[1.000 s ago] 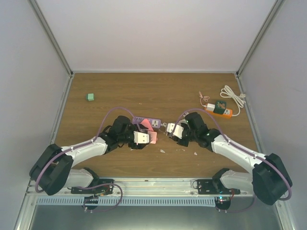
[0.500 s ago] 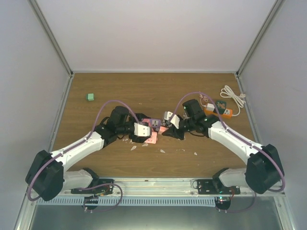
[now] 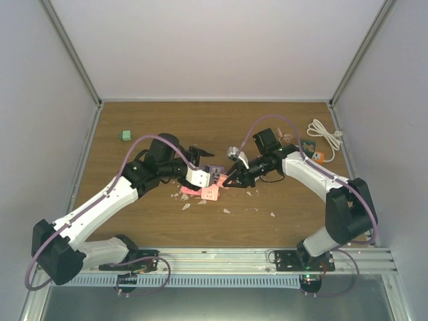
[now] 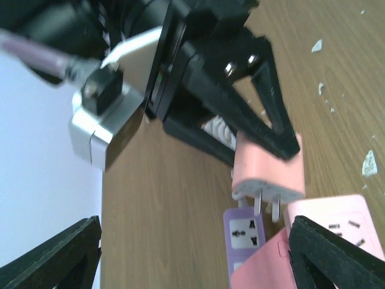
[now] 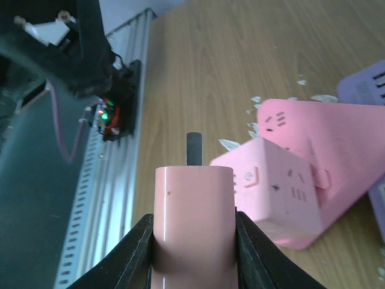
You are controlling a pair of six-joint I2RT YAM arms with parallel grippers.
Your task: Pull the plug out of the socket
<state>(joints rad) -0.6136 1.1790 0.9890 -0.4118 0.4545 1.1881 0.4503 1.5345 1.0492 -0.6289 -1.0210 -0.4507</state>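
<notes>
Our right claw (image 5: 192, 238) was clamped on the plug (image 4: 267, 174), prongs clear of the socket (image 5: 277, 192); our left claw (image 4: 192, 241) gaped, empty.

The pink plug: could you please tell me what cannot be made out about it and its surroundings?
- Right wrist: the pink plug hides its own prongs, bar one dark tip; bottom edge cuts its base.
- Left wrist: pink socket block cut by the right edge, purple power strip by the bottom edge.
- Top view: the right gripper half hides the plug; prongs too small.
</notes>
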